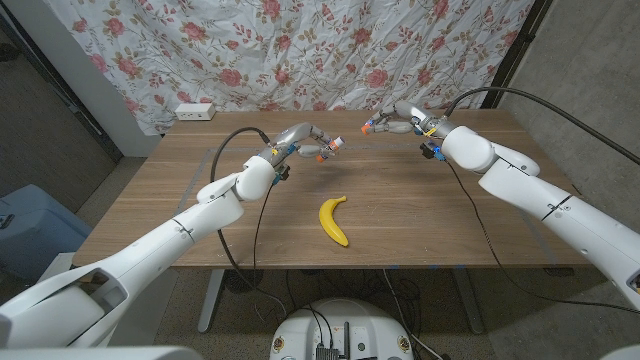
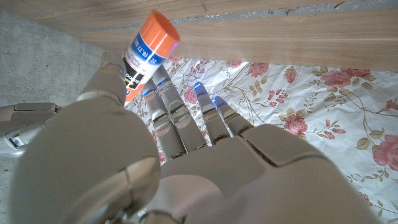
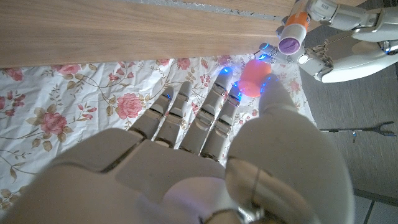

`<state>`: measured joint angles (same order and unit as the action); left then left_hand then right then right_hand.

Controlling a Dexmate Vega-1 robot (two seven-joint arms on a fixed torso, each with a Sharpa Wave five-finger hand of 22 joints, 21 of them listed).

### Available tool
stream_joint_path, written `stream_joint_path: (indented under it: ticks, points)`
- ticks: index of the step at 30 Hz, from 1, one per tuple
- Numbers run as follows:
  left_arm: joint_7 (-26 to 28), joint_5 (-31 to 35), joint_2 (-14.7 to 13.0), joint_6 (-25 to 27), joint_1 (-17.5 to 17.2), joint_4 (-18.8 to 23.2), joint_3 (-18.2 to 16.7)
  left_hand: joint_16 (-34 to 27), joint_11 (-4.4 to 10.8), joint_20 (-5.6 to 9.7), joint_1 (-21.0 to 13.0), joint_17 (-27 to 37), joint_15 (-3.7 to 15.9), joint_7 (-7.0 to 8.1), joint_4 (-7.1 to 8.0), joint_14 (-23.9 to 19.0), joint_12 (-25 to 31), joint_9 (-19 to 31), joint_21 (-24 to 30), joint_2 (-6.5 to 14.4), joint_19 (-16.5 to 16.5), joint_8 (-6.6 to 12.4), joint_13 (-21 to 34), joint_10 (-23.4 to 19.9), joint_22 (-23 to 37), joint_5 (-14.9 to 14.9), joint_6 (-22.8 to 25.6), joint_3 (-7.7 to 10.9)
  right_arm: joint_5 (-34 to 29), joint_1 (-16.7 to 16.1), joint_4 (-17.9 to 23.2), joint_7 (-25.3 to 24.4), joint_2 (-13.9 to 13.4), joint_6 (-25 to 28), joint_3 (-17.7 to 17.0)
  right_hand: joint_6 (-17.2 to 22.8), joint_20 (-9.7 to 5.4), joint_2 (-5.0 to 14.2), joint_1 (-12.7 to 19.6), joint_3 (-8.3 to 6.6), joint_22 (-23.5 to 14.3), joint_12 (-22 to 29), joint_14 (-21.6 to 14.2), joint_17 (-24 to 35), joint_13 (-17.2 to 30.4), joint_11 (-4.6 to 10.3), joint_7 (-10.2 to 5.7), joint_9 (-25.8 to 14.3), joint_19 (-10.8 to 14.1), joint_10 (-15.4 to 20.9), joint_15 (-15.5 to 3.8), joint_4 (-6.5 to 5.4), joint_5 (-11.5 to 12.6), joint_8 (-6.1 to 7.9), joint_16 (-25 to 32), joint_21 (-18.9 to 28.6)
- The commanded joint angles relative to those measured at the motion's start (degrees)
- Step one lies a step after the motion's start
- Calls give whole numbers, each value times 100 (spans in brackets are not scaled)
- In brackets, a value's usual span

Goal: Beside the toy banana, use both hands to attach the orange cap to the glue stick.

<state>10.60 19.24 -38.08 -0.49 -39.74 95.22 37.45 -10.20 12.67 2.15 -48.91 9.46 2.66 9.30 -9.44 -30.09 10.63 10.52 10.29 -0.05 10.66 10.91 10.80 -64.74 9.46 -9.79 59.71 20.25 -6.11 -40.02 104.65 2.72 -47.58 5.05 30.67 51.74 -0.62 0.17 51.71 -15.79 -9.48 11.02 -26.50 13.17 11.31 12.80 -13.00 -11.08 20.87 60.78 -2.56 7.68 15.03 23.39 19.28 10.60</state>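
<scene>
Glue stick (image 1: pixel 328 150) and orange cap (image 1: pixel 367 127) hang in the air over the far half of the wooden table (image 1: pixel 430 220), each in one of your hands, a clear gap between them. Your left hand (image 1: pixel 300 141) grips the stick by its body, open purple end aimed toward the other hand; the left wrist view shows its orange base (image 2: pixel 157 34) poking past the thumb. Your right hand (image 1: pixel 400 120) pinches the cap (image 3: pixel 255 77) between thumb and fingertips, in the right wrist view glowing pink near the stick's purple tip (image 3: pixel 290 43). Both pickups look complete. What appears left is the joining itself: line the cap up with the open end and press it home. The toy banana (image 1: pixel 334 220) lies nearer you, well apart from both hands, so the meeting point is behind it rather than right beside it.
</scene>
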Motion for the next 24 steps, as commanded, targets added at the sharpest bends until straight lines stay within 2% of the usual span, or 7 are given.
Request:
stream_joint_path:
  ticks: [1,24]
  points:
    - [28,9,52,-49,36,-37,17,-13,11,221,102,11,751,-62,-1,27,26,23,37,151,-13,52,8,-18,13,-50,610,39,-168,11,18,-116,60,53,105,0,14,68,0,20,-8,-8,-30,28,16,-7,28,-18,41,-50,-763,5,-22,-21,7,17]
    - [28,24,144,-148,142,-185,79,-14,12,219,106,11,754,-68,-3,24,29,23,38,157,-13,55,8,-18,13,-51,610,46,-308,136,-40,-93,217,77,242,17,28,92,-28,60,-9,-5,-29,30,18,-7,28,-17,44,-62,-750,5,-58,-46,10,16]
